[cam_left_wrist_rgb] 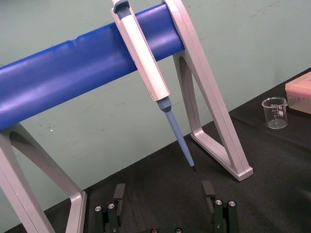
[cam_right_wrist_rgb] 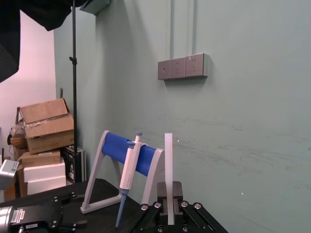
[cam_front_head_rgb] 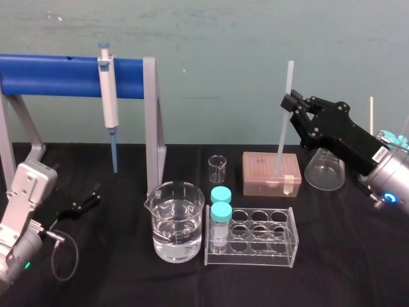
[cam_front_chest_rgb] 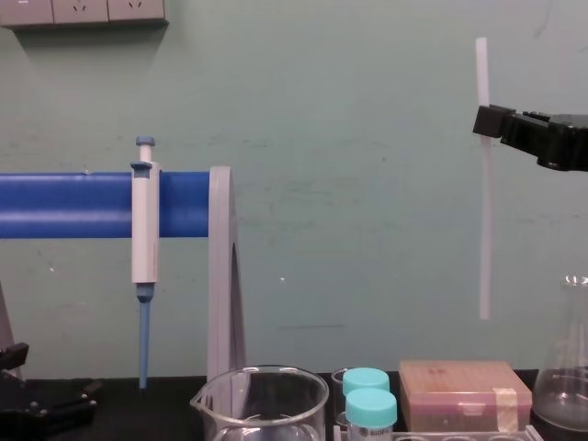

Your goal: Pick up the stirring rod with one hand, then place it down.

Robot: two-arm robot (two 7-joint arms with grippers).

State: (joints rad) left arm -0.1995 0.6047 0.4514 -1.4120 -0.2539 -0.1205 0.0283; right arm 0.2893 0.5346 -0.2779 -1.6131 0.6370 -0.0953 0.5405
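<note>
Chest view: right gripper (cam_front_chest_rgb: 487,121) clamped tight on stirring rod (cam_front_chest_rgb: 483,211), held upright, clear above tip box (cam_front_chest_rgb: 464,390), likely for a clean set-down. Parked well left of that box: left gripper (cam_left_wrist_rgb: 164,206), jaws apart, empty.

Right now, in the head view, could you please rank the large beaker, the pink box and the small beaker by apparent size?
1. large beaker, though it stands nearest the camera, which helps it
2. pink box
3. small beaker, clearly the smallest
</note>
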